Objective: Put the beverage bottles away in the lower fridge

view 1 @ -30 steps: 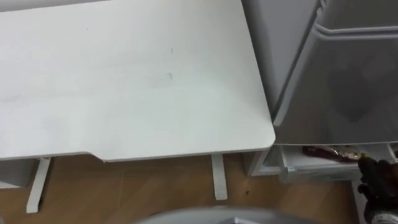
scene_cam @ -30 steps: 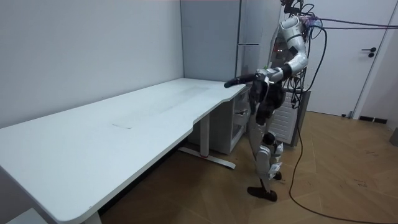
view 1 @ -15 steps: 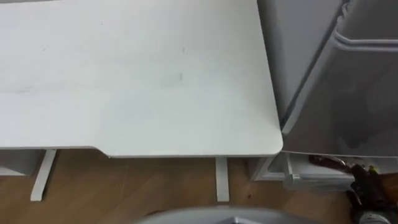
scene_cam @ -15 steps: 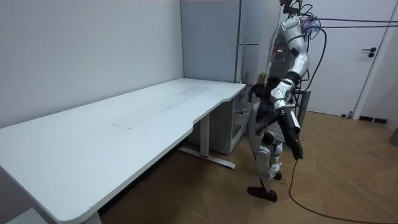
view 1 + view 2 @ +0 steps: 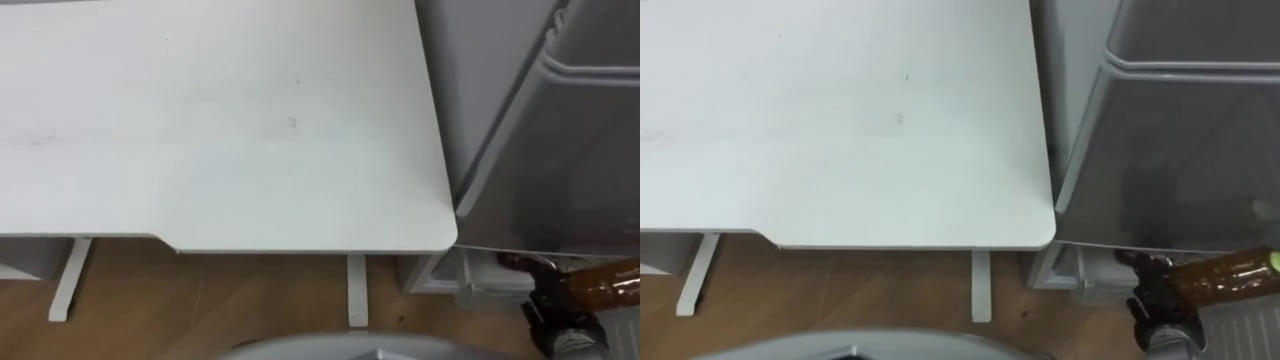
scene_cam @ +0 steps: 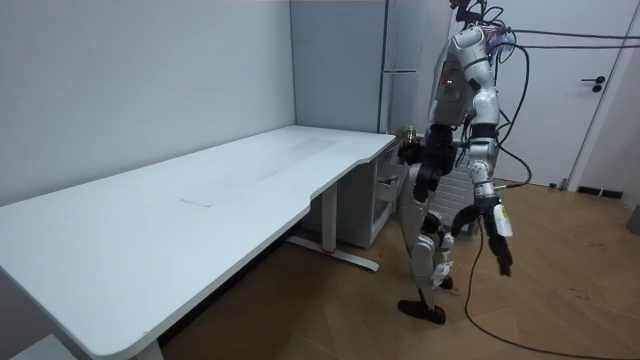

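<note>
A brown drink bottle (image 5: 603,284) with a yellow-green cap lies almost level at the lower right, in front of the grey fridge (image 5: 560,130). My right hand (image 5: 552,308) is shut round its near end. Just left of the hand, under the grey fridge front, a white shelf edge (image 5: 445,277) shows. In the room view I stand at the table's far end beside the fridge (image 6: 400,60), holding the bottle (image 6: 407,140) at waist height in my right hand (image 6: 418,152). My left hand (image 6: 503,260) hangs down at my side with relaxed fingers, holding nothing.
The long white table (image 5: 200,130) spreads to my left, its corner close to the fridge and its white legs (image 5: 356,290) on the wooden floor (image 5: 250,300). A white door (image 6: 600,90) stands behind me in the room view.
My left arm has swung from over the table's end down to my side. My right hand has come further into view and the bottle now lies level before the fridge.
</note>
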`<state>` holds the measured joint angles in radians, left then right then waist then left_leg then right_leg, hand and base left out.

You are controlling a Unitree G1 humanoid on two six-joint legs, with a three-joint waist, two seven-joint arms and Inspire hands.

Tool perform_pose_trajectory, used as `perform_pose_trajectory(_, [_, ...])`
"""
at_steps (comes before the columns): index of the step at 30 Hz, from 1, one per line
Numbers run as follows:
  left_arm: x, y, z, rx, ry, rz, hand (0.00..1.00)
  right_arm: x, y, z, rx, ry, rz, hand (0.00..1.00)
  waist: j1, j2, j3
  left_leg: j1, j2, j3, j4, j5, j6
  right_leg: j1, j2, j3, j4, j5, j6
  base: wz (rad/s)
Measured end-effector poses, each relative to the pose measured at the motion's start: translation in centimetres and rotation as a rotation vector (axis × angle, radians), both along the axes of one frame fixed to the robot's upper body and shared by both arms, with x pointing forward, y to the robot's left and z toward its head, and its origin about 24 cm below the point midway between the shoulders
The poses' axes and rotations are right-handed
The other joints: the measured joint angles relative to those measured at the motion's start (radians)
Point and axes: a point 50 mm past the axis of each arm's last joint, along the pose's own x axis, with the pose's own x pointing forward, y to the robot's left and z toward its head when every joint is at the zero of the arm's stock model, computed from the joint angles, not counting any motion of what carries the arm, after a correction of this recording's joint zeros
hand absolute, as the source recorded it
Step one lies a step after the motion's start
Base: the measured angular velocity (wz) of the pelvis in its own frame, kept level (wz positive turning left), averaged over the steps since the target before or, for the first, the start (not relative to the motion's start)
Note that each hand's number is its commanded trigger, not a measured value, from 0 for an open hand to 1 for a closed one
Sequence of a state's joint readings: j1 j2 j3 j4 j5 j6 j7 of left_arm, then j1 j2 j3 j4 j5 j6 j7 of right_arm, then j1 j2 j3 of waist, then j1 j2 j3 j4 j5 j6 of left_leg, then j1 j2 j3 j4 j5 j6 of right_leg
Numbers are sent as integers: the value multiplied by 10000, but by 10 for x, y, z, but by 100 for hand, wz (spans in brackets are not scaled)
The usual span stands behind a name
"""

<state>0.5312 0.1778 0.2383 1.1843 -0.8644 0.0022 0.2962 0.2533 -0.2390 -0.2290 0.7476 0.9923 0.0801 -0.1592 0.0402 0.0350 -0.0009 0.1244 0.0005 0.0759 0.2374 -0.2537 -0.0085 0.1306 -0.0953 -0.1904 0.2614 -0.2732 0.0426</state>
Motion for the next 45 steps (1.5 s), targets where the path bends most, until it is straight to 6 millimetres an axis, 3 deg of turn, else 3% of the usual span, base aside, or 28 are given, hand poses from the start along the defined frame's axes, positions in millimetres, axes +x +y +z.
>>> perform_pose_trajectory(2, [13,-3,-6,-741,-299,-1196,0,6,-2,0,120,-117,145,100,-145,0,12,-228,-18,1,140,0,1,-242,-51,-43,202,-34,-7,5])
perform_pose_trajectory(5, [49,-3,-17,-1664,-1151,-3027,0,27,-9,4,165,-435,305,100,-275,9,68,-1030,-32,30,677,-12,19,-1077,-174,-27,841,-140,-61,0])
perform_pose_trajectory(7, [87,3,-22,-2015,-1824,-4495,0,49,-14,9,132,-754,409,100,-361,-82,176,-1892,-80,88,1228,-14,22,-2067,-322,104,1677,-316,-116,-3])
perform_pose_trajectory(9, [112,8,-23,-2041,-2228,-5473,0,71,-11,13,323,-1184,411,100,-389,-230,257,-2664,-130,61,1751,-24,32,-2935,-427,270,2459,-452,-186,-10])
perform_pose_trajectory(10, [132,10,-24,-2018,-2504,-6128,0,83,-10,16,484,-1395,210,100,-384,-260,279,-3319,-85,43,2268,-48,52,-3494,-425,277,2840,-450,-224,0])
perform_pose_trajectory(13, [165,8,-24,-2086,-3119,-7210,0,111,-6,22,764,-1824,-86,100,-310,-243,340,-4651,35,61,3289,-140,76,-4811,-397,364,3693,-462,-366,-1])
perform_pose_trajectory(16, [176,3,-25,-2358,-3280,-7697,0,129,-4,29,1065,-2167,-373,100,-86,-290,392,-5868,167,35,4127,-411,75,-6077,-351,451,4552,-579,-515,-3])
perform_pose_trajectory(20, [181,-2,-27,-2695,-2964,-8266,0,142,-5,37,1013,-2367,-246,100,251,-424,417,-7183,278,54,4884,-465,-10,-7411,-272,626,5291,-640,-489,-6])
perform_pose_trajectory(22, [186,-4,-27,-2787,-2887,-8517,0,155,-4,45,1143,-2684,-425,100,510,-668,457,-7756,248,202,5021,-336,50,-8173,-311,831,5617,-532,-569,-14])
perform_pose_trajectory(28, [207,-4,-25,-2416,-2908,-9157,0,186,1,66,1487,-3492,-677,100,526,-857,499,-9009,313,155,5612,-207,22,-9372,-273,836,6092,-321,-608,-1])
perform_pose_trajectory(34, [215,-8,-24,-2347,-2854,-9630,0,208,5,83,1994,-4293,-1054,100,513,-874,497,-9931,379,129,6326,-384,90,-10196,-278,836,6630,-356,-712,0])
perform_pose_trajectory(40, [217,-8,-24,-2313,-2901,-9718,0,219,3,96,1681,-4499,-824,100,819,-827,502,-10360,389,197,6761,-581,133,-10667,-294,967,7072,-531,-641,-1])
perform_pose_trajectory(45, [217,-9,-24,-2350,-2730,-10126,0,228,-2,109,1435,-4754,-760,100,852,-807,500,-10971,317,162,7277,-733,148,-11258,-467,924,7680,-833,-658,10])
